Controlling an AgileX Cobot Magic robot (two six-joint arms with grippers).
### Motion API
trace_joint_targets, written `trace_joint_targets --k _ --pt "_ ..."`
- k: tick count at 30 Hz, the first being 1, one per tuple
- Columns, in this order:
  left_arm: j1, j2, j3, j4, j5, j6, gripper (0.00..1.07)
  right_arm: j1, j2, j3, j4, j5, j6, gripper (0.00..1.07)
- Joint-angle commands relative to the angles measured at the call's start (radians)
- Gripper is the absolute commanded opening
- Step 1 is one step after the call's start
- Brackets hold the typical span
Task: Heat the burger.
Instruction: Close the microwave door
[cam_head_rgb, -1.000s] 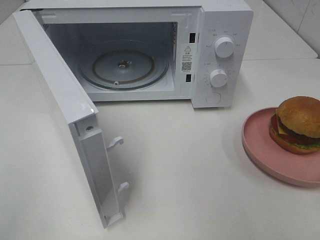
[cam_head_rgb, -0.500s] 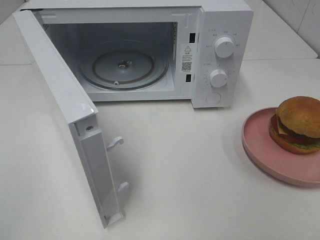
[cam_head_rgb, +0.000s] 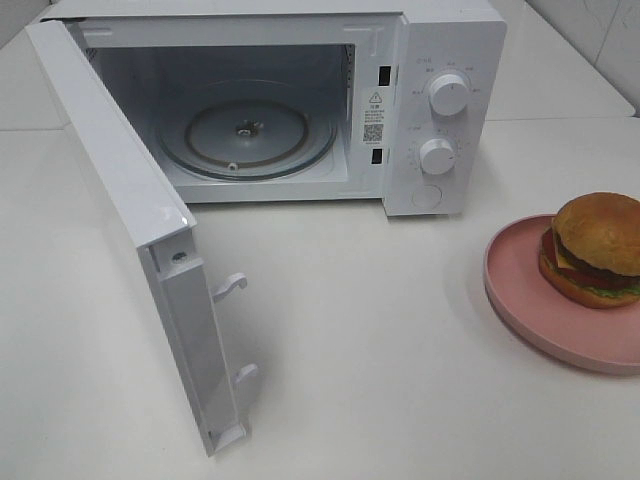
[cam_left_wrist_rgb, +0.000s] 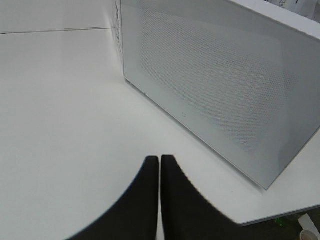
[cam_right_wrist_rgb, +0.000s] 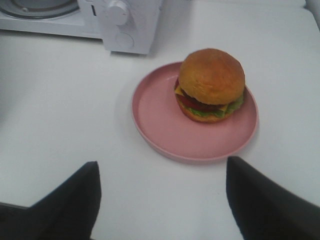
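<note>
The burger (cam_head_rgb: 597, 248) with golden-brown bun, cheese, tomato and lettuce sits on a round pink plate (cam_head_rgb: 540, 310) at the right edge of the exterior view. It also shows in the right wrist view (cam_right_wrist_rgb: 211, 84), on the plate (cam_right_wrist_rgb: 165, 125). My right gripper (cam_right_wrist_rgb: 162, 195) is open, its fingers spread wide, short of the plate and touching nothing. My left gripper (cam_left_wrist_rgb: 159, 170) is shut and empty, on the outer side of the open microwave door (cam_left_wrist_rgb: 215, 85). Neither gripper shows in the exterior view.
A white microwave (cam_head_rgb: 440, 60) stands at the back, its door (cam_head_rgb: 130, 220) swung wide open to the left. Its glass turntable (cam_head_rgb: 245, 135) holds nothing. Two knobs (cam_head_rgb: 448, 93) are on its right panel. The white table (cam_head_rgb: 380, 340) lies between microwave and plate.
</note>
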Motion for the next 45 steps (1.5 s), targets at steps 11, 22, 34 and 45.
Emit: trace_joint_targets --k 11,22,34,45 --pt "0.0 0.002 -0.011 -0.018 -0.209 0.0 0.0 -0.004 -0.122 0.008 0.038 -0.008 -0.07 0.61" --pt "0.0 0.257 0.009 -0.017 -0.475 0.113 0.0 -0.004 -0.122 0.008 0.038 -0.009 -0.07 0.61" --pt "0.0 0.724 0.009 -0.017 -0.816 0.157 0.0 -0.004 -0.122 0.008 0.038 -0.009 -0.07 0.61" --pt "-0.006 1.133 0.007 -0.019 -1.232 0.154 0.0 -0.004 -0.122 0.008 0.038 -0.009 -0.07 0.61"
